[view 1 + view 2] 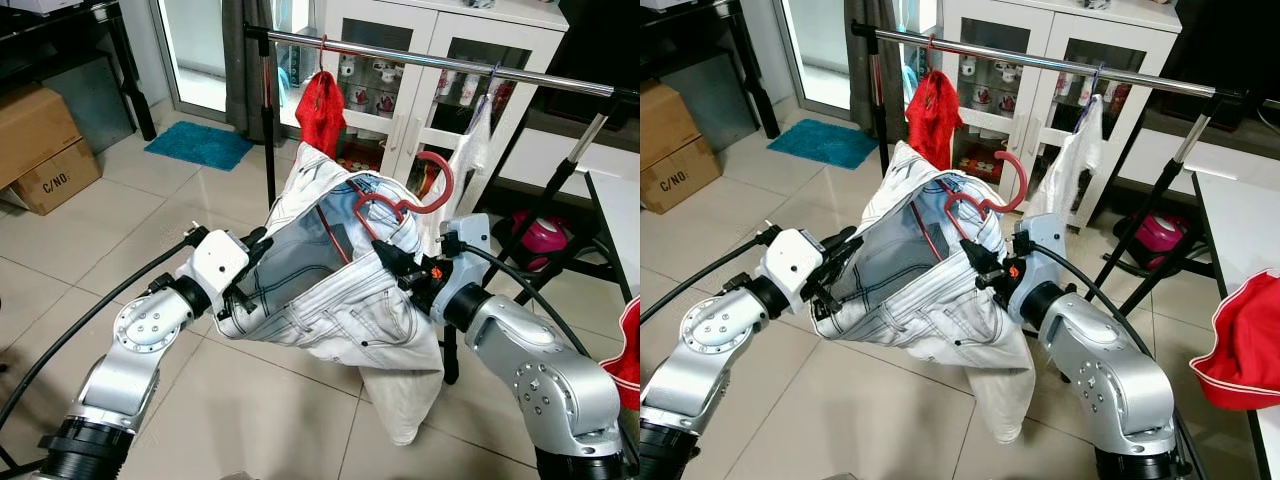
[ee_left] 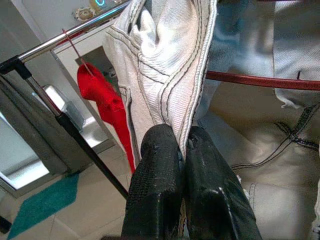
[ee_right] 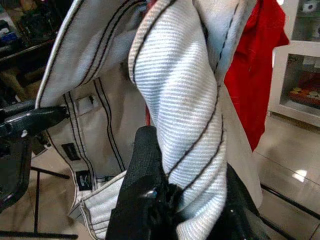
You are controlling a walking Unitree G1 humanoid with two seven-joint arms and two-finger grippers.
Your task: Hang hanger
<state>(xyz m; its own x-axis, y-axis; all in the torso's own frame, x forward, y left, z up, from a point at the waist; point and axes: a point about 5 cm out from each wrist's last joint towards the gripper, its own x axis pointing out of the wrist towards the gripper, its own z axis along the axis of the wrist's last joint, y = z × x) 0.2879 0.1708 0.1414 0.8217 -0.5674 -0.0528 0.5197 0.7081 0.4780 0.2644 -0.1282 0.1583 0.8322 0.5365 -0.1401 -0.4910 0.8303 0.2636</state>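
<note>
Between both grippers, held up in front of the robot: pale denim jeans (image 1: pixel 330 290) with a red hanger (image 1: pixel 400 205) threaded through the waist. Hanger hook sticks out at the garment's 1 o'clock, curving up, below the clothes rail (image 1: pixel 440 62) and not on it.

Left gripper (image 1: pixel 243 278) at the jeans' 9 o'clock edge, fingers (image 2: pixel 160 190) pressed together with a seam of the waistband pinched between them. Right gripper (image 1: pixel 395 265) at the 3 o'clock edge, closed on a twisted roll of the denim; right wrist view shows the fabric wrapped over its fingers (image 3: pixel 145 170). Jeans legs sag down past the right arm toward the tiled floor (image 1: pixel 150 210).

Rail runs across at 12 o'clock on black stand legs. A red garment (image 1: pixel 320 110) hangs on it at 11 o'clock from the jeans, a white garment (image 1: pixel 475 145) at 1 o'clock. White glass-door cabinet (image 1: pixel 400 40) behind the rail. Cardboard box (image 1: pixel 40 150) and teal mat (image 1: pixel 198 145) out at 10 o'clock. Another red cloth (image 1: pixel 1245 350) lies on a white tabletop (image 1: pixel 1240 225) at 3 o'clock.
</note>
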